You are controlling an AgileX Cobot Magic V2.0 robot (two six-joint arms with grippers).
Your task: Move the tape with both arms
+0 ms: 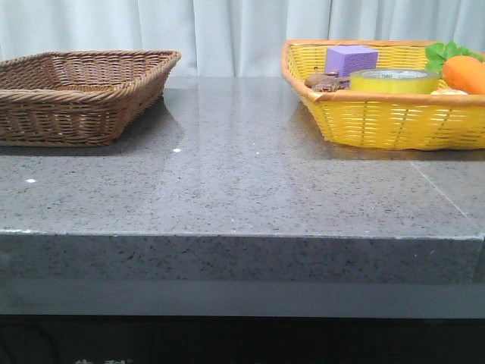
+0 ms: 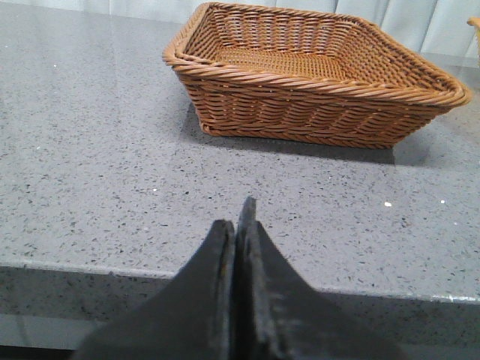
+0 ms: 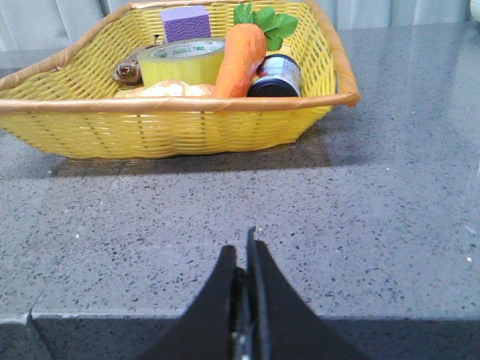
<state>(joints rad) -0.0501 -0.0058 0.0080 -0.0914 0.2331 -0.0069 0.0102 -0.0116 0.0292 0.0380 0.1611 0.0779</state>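
Yellow tape (image 1: pixel 394 80) in yellow basket (image 1: pixel 394 125) w/ carrot (image 3: pixel 238 54) | L gripper (image 2: pixel 238 225) pressed together | R gripper (image 3: pixel 243 259) pressed together, both empty

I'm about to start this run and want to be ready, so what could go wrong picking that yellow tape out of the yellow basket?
1. The tape lies crowded in the yellow basket, with the toy carrot and purple cube close by; fingers may knock or snag them.
2. The basket wall rises in front of the roll, so a low approach by the right gripper could hit the rim.
3. Both the right gripper and left gripper are shut; they must open first.
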